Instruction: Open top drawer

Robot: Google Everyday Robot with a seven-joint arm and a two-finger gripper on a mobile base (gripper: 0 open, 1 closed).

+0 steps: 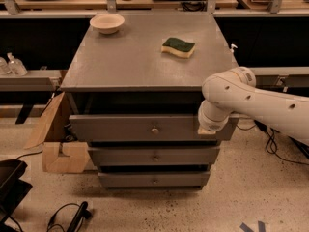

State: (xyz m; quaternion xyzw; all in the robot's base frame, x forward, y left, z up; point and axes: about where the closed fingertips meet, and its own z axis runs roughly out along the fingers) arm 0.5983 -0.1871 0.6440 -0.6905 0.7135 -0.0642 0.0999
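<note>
**Gripper at right end of top drawer**

My gripper [208, 128] is at the right end of the top drawer [120, 128] front, at 3 o'clock from its round knob [155, 129]. My wrist blocks the view, so I can't tell whether the grip is spread or closed. The drawer sits just under the cabinet top [130, 66], with a dark gap above its front. 2 narrower fronts [120, 156] are below it at 6 o'clock. On top there is a sponge [178, 47], with a bowl [107, 22] at its 10 o'clock.
</note>
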